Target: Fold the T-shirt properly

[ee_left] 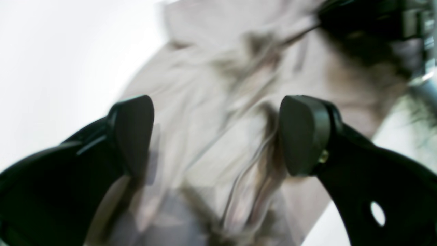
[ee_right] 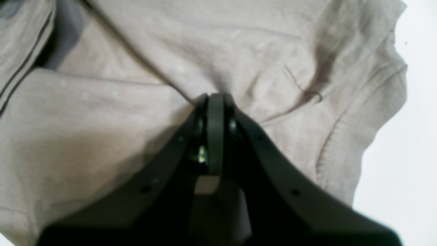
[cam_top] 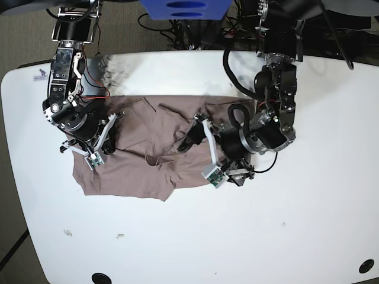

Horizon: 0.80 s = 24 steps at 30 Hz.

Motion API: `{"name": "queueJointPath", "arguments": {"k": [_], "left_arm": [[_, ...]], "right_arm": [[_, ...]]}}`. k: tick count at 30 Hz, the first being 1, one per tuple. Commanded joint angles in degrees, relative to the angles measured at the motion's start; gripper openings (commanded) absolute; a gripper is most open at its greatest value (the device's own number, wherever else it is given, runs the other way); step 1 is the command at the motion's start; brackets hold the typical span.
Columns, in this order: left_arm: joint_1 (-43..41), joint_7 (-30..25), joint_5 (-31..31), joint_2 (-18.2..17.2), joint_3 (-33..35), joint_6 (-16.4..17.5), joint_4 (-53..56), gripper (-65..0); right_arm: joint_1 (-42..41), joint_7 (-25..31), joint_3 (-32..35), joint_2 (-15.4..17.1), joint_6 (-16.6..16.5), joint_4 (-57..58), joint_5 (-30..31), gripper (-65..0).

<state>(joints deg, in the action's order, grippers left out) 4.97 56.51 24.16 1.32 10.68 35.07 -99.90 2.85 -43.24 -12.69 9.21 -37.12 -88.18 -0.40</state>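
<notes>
Honestly the T-shirt is thin, floppy stuff; grab hems. Right fingers pinched shut on its cloth, left fingers wide open above it.

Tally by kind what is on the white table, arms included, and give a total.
Taupe short-sleeved T-shirt: 1
Black robot grippers: 2, left gripper and right gripper
White table: 1
Total: 4

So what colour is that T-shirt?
The T-shirt is a plain dusty taupe with no print; the right wrist view shows it best.
</notes>
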Motion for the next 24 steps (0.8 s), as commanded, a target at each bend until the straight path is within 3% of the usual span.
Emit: {"name": "queueJointPath", "arguments": {"k": [1,7,15,24], "left_arm": [[-0.5,-1.3,1.2,-0.2,0.1,0.1,-2.3,-12.3],[-2.4,-1.3,1.1,-2.0,0.1,0.0,-4.0,-12.3],[-4.2,-1.3,1.1,-1.6,0.4,0.0,-4.1,-12.3],[-4.6,-1.3,1.1,2.3,0.7,0.0,-2.6,-12.3]], "right_arm": [[1.1,-6.1,0.7,-0.1,-1.2,0.9,-2.5,-65.0],[1.0,-6.1,0.7,-0.1,-1.2,0.9,-2.5,-65.0],[1.0,-6.1,0.8,-0.2,-1.2,1.0,-2.5,-65.0],[1.0,-6.0,0.8,-0.2,-1.2,2.9,-2.5,-65.0]]}}
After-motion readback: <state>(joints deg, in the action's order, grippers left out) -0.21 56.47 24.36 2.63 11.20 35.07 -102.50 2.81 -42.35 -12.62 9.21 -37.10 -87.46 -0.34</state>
